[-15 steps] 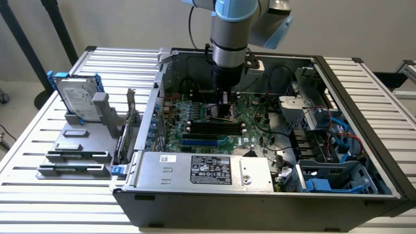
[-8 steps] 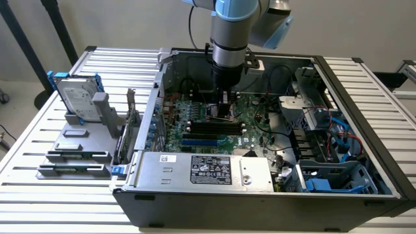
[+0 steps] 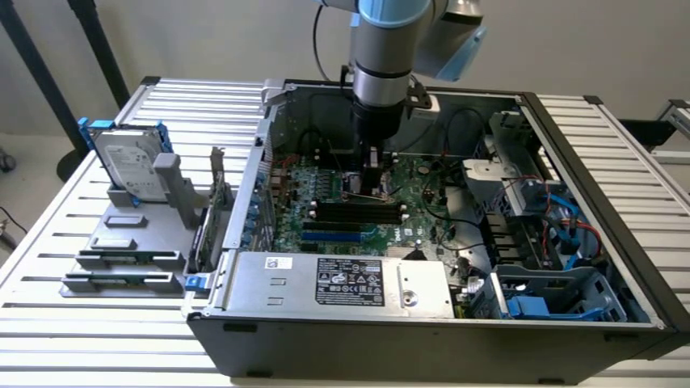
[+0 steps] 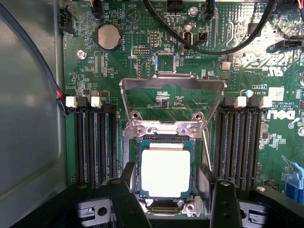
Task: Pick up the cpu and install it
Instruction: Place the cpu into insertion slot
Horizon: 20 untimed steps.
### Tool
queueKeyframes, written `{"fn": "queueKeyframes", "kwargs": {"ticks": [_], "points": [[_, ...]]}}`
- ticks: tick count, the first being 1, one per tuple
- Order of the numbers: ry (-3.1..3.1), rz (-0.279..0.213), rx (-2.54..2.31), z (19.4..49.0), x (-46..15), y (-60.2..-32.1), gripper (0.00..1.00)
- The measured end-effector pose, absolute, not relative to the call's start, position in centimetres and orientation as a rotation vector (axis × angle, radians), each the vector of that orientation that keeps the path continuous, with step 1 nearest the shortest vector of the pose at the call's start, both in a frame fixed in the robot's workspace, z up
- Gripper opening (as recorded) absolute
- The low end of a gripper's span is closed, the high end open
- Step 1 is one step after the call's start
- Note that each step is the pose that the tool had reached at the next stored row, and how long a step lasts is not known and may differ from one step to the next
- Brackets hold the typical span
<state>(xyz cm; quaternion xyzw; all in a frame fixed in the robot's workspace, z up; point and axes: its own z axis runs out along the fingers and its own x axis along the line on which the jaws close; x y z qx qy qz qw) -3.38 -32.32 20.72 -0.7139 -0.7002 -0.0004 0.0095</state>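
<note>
**A:** Where is the chip, and what is the arm doing?

**B:** The cpu (image 4: 166, 166), a small flat square chip with a silvery metal top and a thin greenish rim, lies level inside the square dark-framed socket (image 4: 164, 138) on the green motherboard (image 4: 118, 71). The black two-fingered end effector (image 3: 372, 187) hangs straight above the socket. Its fingers (image 4: 127, 190) are spread wide, one on each side of the chip. A sliver of socket frame shows between each finger and the rim, so I judge that nothing is pinched.

**A:** What would doing this step well take?

**B:** The step looks like seating the chip. In my judgement it needs the chip flat, with its edges square to the socket frame and no downward force on it. The fingers should also keep off the silver hinged load plate (image 4: 172, 83), which stands raised just beyond the socket, and off the thin lever rod (image 4: 206, 149) beside it. Long black memory slots (image 4: 95, 142) flank the socket on both sides, so there is little room for sideways drift.

**A:** And the surroundings?

**B:** The socket sits deep in an open grey metal computer case (image 3: 431, 335), which lies on a tabletop (image 3: 65, 323) of pale ribbed slats. Well apart from the socket, outside the case on the exterior view's left, a silver hard drive (image 3: 128, 166) stands upright in a blue bracket. Behind everything is a plain pale wall (image 3: 216, 40)
</note>
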Motion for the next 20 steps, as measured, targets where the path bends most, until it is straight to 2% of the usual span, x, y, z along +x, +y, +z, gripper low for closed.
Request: {"fn": "queueKeyframes", "kwargs": {"ticks": [9,11,12,14,15,18,19,20], "points": [[-2.182,0.007,-2.225,21.4,-3.7,-32.3,0.6],[-2.182,0.008,-2.224,21.5,-3.9,-32.3,0.48],[-2.181,0.008,-2.224,21.5,-4.0,-32.3,0.48],[-2.181,0.009,-2.223,21.6,-4.3,-32.3,0.36],[-2.181,0.009,-2.223,21.6,-4.4,-32.3,0.36],[-2.18,0.011,-2.223,21.7,-5.1,-32.3,0.18],[-2.18,0.012,-2.222,21.7,-5.3,-32.3,0.18],[-2.18,0.012,-2.222,21.7,-5.6,-32.3,0.12]]}}
